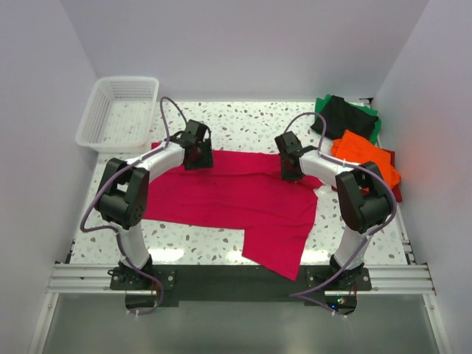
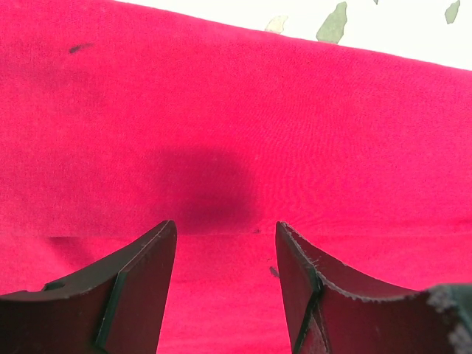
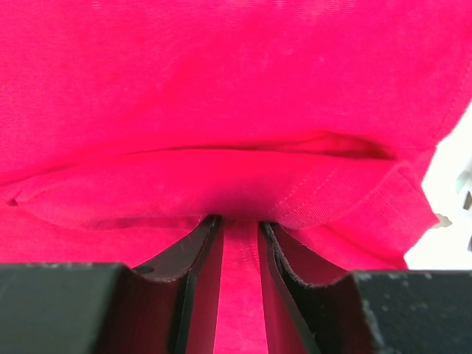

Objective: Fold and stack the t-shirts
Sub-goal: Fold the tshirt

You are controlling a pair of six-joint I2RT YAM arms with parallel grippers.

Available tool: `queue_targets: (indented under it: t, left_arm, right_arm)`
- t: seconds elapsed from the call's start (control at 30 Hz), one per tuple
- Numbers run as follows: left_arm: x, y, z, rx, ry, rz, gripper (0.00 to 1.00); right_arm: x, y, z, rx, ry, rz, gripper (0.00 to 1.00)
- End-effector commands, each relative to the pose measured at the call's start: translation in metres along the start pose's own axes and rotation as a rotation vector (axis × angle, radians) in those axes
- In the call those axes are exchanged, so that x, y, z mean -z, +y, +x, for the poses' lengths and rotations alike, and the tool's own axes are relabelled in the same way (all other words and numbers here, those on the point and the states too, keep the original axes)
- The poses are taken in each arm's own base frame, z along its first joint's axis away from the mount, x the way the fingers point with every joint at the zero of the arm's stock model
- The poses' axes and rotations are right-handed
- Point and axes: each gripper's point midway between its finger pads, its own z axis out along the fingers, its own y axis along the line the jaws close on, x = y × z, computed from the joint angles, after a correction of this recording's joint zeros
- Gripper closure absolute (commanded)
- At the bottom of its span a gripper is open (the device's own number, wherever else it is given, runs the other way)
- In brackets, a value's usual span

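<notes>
The crimson-pink t-shirt [image 1: 228, 195] lies spread across the middle of the table, with one flap hanging toward the near edge. My left gripper [image 1: 198, 156] is at the shirt's far edge. In the left wrist view the left gripper [image 2: 225, 225] is open, its fingers apart just above flat cloth [image 2: 243, 133]. My right gripper [image 1: 291, 168] is at the shirt's far right part. In the right wrist view the right gripper [image 3: 240, 220] is slightly open just short of a raised fold of the shirt [image 3: 221, 184]. A black shirt [image 1: 341, 114], a green one [image 1: 376, 127], an orange one [image 1: 366, 156] and a dark red one [image 1: 397, 190] lie piled at the right.
A white mesh basket [image 1: 118, 110] stands at the far left corner. White walls close in the table on the left, right and back. Speckled tabletop [image 1: 243, 122] shows beyond the shirt and at the near left [image 1: 192, 240].
</notes>
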Motion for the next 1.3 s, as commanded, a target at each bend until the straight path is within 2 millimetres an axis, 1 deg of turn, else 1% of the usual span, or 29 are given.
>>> queue_targets:
  t: [0.0,0.07,0.3,0.47,0.53,0.6,0.63,0.7,0.73,0.8,1.0,1.13,1.27]
  left_arm:
    - [0.009,-0.011,-0.025,-0.019,-0.073,0.027,0.39]
    - [0.009,-0.011,-0.025,-0.019,-0.072,0.025,0.39]
    - [0.008,-0.011,-0.025,-0.019,-0.073,0.023,0.39]
    - [0.008,-0.011,-0.025,-0.019,-0.072,0.025,0.39]
    - [0.009,-0.011,-0.026,-0.020,-0.074,0.024,0.39]
    - [0.010,-0.011,-0.027,-0.020,-0.077,0.022,0.39]
    - [0.009,-0.010,-0.026,-0.020,-0.077,0.018,0.39]
    - [0.009,-0.010,-0.026,-0.022,-0.075,0.018,0.39]
    - [0.009,-0.010,-0.026,-0.022,-0.077,0.018,0.39]
    - [0.009,-0.010,-0.026,-0.022,-0.077,0.018,0.39]
    - [0.010,-0.009,-0.026,-0.022,-0.078,0.017,0.39]
    - [0.010,-0.010,-0.026,-0.023,-0.078,0.020,0.39]
    - [0.010,-0.010,-0.025,-0.019,-0.077,0.025,0.39]
  right_arm:
    - [0.004,0.014,-0.021,-0.003,-0.048,-0.072,0.70]
    - [0.005,0.019,-0.020,-0.004,-0.046,-0.102,0.69]
    - [0.011,0.023,-0.023,-0.005,-0.049,-0.131,0.68]
    - [0.001,0.028,-0.012,0.005,-0.005,-0.145,0.68]
    - [-0.001,0.030,-0.010,0.004,0.005,-0.153,0.69]
    - [-0.003,0.032,-0.007,0.007,0.020,-0.157,0.72]
    - [-0.003,0.032,-0.007,0.006,0.022,-0.156,0.78]
    - [-0.005,0.032,-0.005,0.015,0.037,-0.155,0.85]
    - [-0.004,0.032,-0.006,0.015,0.037,-0.157,0.92]
    - [-0.004,0.032,-0.005,0.017,0.040,-0.157,0.99]
    - [0.004,0.029,-0.009,0.010,0.022,-0.144,1.00]
    - [0.018,0.025,-0.015,0.001,-0.001,-0.144,1.00]
    - [0.033,0.028,-0.016,0.002,-0.017,-0.157,1.00]
